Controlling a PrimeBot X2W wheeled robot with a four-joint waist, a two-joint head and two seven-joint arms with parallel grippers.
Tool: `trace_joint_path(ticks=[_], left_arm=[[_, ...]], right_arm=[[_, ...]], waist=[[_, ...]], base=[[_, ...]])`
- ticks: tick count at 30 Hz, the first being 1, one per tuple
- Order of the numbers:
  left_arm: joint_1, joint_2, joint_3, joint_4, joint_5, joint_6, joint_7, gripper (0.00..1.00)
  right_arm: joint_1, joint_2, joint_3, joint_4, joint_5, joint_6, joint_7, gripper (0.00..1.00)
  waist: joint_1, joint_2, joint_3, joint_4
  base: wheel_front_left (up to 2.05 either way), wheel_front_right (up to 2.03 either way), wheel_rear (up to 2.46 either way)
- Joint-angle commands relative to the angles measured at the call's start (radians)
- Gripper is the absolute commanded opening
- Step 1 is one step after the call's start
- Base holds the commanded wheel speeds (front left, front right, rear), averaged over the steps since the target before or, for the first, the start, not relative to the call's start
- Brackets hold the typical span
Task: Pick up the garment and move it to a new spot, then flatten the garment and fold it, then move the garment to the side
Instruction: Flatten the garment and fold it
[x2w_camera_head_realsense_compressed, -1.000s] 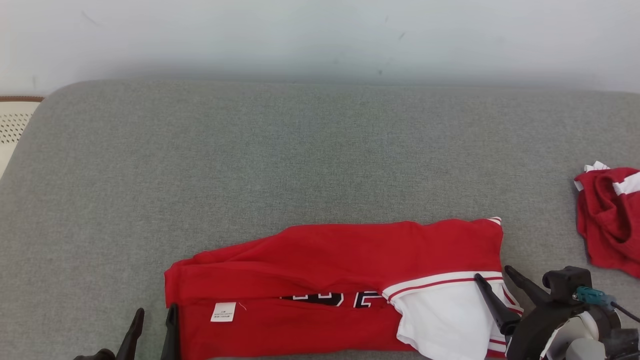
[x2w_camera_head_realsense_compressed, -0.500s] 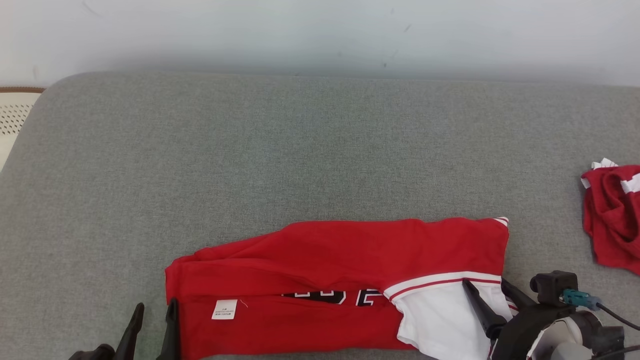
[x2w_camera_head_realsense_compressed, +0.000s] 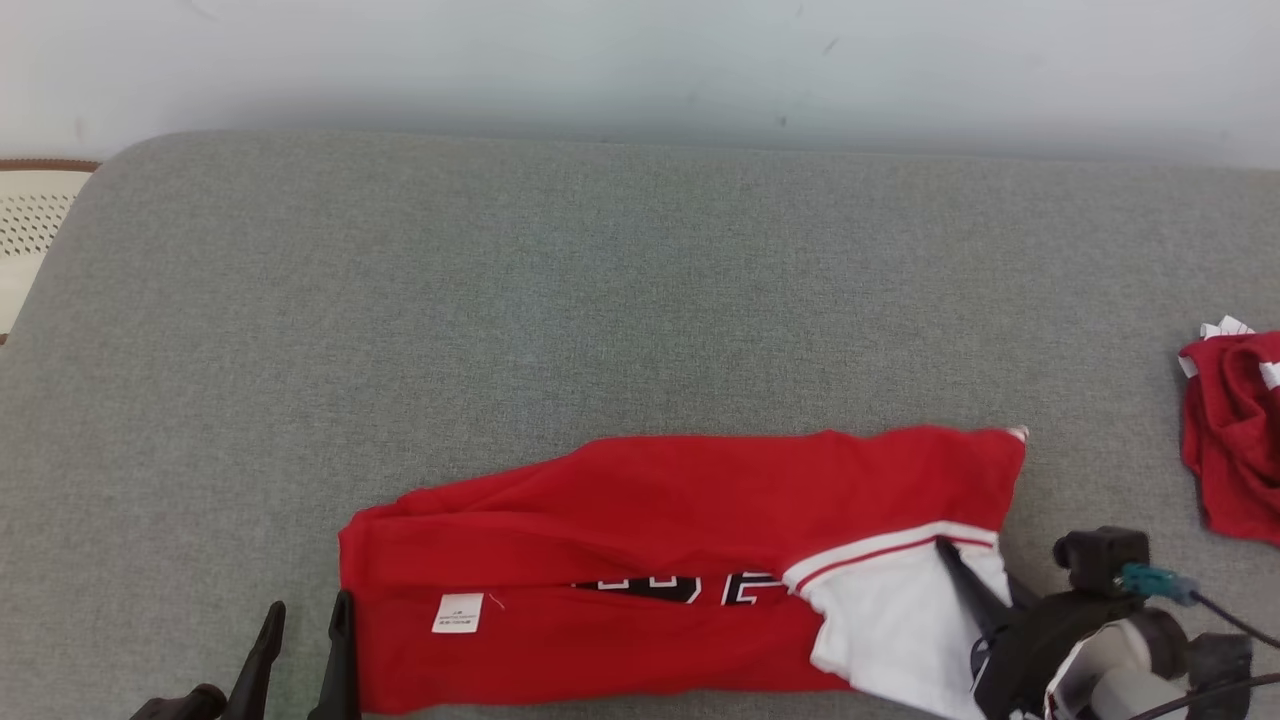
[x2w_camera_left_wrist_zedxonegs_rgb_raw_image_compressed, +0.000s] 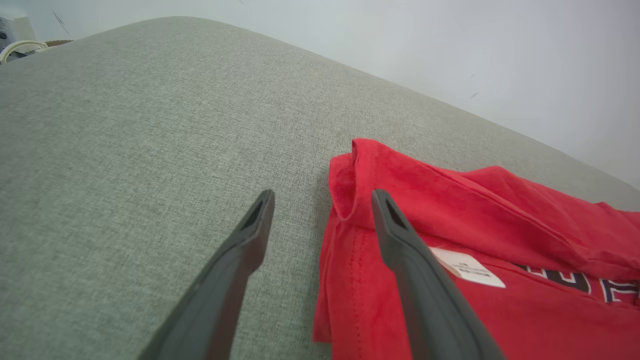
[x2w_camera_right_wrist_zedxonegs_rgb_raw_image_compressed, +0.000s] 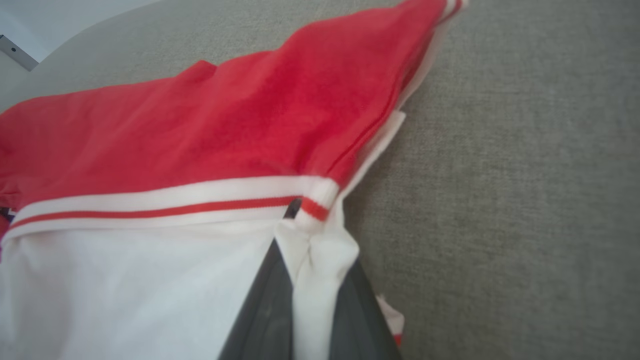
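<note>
**Garment** (x2w_camera_head_realsense_compressed: 650, 520): red with a white sleeve panel, folded lengthwise into a band. It lies on the near part of the grey cushion (x2w_camera_head_realsense_compressed: 600, 280), centre to right, with the label (x2w_camera_head_realsense_compressed: 457, 612) face up near its left end.

**Right gripper** (x2w_camera_right_wrist_zedxonegs_rgb_raw_image_compressed: 307, 250): jaws together on a pinch of white cloth at the garment's right end, just below the red-and-white trim.

**Left gripper** (x2w_camera_left_wrist_zedxonegs_rgb_raw_image_compressed: 322, 200): jaws apart, astride the garment's left edge, one finger above red cloth and one above bare cushion. It holds nothing.

**Second red cloth** (x2w_camera_head_realsense_compressed: 1235, 440): far right, well apart.

**Risks:**
- The right pinch looks thin and may take the top layer only, so a lift could peel that layer and undo the fold.
- With the left end free, a one-sided pull would likely drag, skew or bunch the band.
- Closing where it stands, the left gripper may catch only the hem.
- A carry rightward could land the garment on the second cloth.
</note>
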Motion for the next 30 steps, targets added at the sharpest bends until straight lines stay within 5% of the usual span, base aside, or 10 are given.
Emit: trace_joint_path(ticks=[1,13,19,30], left_arm=[[-0.003,0.001,0.005,-0.003,0.003,0.000,0.000,1.00],[0.015,0.001,0.003,0.001,-0.009,0.000,0.000,1.00],[0.025,0.001,0.002,0.007,-0.013,0.000,0.000,1.00],[0.020,0.001,-0.032,0.017,-0.034,0.002,0.000,1.00]], right_arm=[[-0.012,-0.017,-0.026,0.038,-0.005,-0.010,-0.009,0.00],[-0.030,-0.098,-0.132,0.018,-0.033,-0.006,-0.040,0.00],[-0.032,-0.125,-0.099,-0.163,-0.035,-0.006,-0.026,0.00],[-0.072,-0.172,0.051,-0.577,0.060,-0.006,0.237,0.00]], waist=[[0.0001,0.0000,-0.001,-0.002],[0.0001,0.0000,-0.019,-0.043],[0.0001,0.0000,-0.028,-0.059],[0.0001,0.0000,-0.046,-0.021]], base=[[0.00,0.00,0.00],[0.00,0.00,0.00],[0.00,0.00,0.00],[0.00,0.00,0.00]])
